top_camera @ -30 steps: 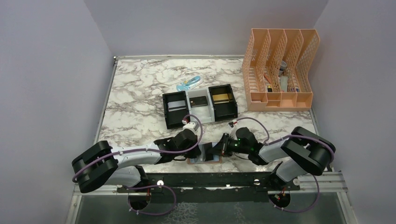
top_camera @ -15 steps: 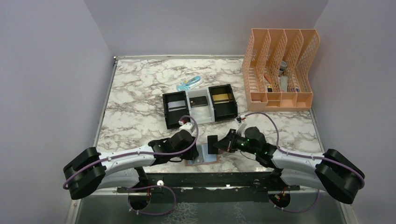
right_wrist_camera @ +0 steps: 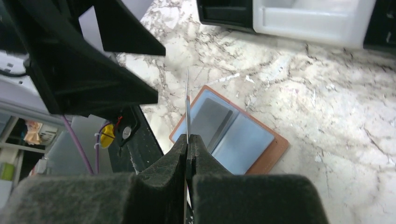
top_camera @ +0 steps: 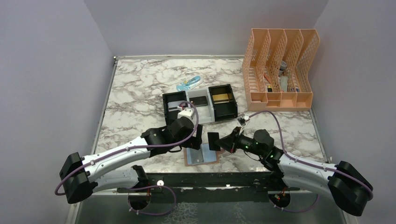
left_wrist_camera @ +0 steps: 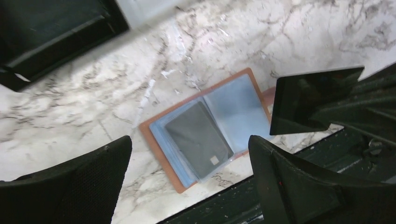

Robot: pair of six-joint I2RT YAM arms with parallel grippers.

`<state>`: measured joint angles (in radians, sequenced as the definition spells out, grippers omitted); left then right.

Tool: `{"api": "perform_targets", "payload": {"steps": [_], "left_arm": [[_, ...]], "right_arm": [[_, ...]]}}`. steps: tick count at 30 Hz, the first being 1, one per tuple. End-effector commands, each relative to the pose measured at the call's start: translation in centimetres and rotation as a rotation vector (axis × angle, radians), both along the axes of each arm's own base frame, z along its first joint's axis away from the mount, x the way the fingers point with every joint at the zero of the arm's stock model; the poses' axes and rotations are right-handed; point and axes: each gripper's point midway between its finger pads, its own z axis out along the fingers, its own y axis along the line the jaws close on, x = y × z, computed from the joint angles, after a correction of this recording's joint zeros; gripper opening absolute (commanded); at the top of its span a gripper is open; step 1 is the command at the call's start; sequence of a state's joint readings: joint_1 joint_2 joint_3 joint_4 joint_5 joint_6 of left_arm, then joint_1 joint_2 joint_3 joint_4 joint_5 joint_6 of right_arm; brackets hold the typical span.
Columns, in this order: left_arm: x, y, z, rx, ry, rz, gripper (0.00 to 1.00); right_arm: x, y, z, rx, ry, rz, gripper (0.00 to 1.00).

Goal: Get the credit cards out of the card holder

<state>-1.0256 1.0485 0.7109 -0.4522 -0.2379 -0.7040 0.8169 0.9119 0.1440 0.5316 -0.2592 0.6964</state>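
Observation:
The tan card holder (top_camera: 201,157) lies open on the marble near the table's front edge, pale blue pockets up. A grey credit card (left_wrist_camera: 198,140) sits in its left pocket (right_wrist_camera: 212,119). My right gripper (top_camera: 223,142) is shut on a dark credit card (top_camera: 213,141), held nearly flat just above the holder's right side. That card is edge-on between the right gripper (right_wrist_camera: 187,140) fingers and dark at the right in the left wrist view (left_wrist_camera: 308,100). My left gripper (top_camera: 194,139) hangs open above the holder (left_wrist_camera: 189,144), holding nothing.
A black-and-white three-compartment tray (top_camera: 187,99) stands behind the holder with a silvery card (top_camera: 176,105), a dark card (top_camera: 201,100) and a gold card (top_camera: 221,97). A peach file organizer (top_camera: 280,70) fills the back right. A blue object (top_camera: 189,83) lies behind the tray.
The left gripper has opened wide and lifted off the holder. The right gripper has drawn the dark card out of the holder and raised it slightly.

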Motion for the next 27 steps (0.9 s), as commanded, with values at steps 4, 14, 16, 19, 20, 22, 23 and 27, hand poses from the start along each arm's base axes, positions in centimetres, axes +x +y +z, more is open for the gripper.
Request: {"api": "perform_targets", "payload": {"steps": [4,14,16,19,20,22,23,27], "left_arm": [[4.0,6.3,3.8,0.153,-0.075,0.096,0.99],[8.6,15.0,5.4,0.169,-0.215,0.411,0.99],[8.4,16.0,4.8,0.178,-0.25,0.441,0.99],[8.3,17.2,5.8,0.188,-0.307,0.489,0.99],[8.2,17.5,6.0,0.184,-0.319,0.509,0.99],[8.2,17.8,6.2,0.175,-0.332,0.526,0.99],[8.1,17.9,6.2,0.177,-0.334,0.528,0.99],[8.2,18.0,6.4,0.187,-0.338,0.533,0.99]], "right_arm": [[0.0,0.6,2.7,0.014,-0.281,0.09,0.01],[3.2,0.4,4.7,-0.159,-0.616,0.056,0.01],[4.0,0.4,4.5,-0.22,-0.655,0.053,0.01],[5.6,0.3,4.8,-0.283,-0.695,0.017,0.01],[6.1,0.4,4.9,-0.303,-0.713,0.01,0.01],[7.2,0.6,5.1,-0.343,-0.748,-0.01,0.01],[7.9,0.7,5.2,-0.367,-0.769,-0.022,0.01],[10.3,1.4,5.3,-0.484,-0.773,-0.031,0.01]]}}
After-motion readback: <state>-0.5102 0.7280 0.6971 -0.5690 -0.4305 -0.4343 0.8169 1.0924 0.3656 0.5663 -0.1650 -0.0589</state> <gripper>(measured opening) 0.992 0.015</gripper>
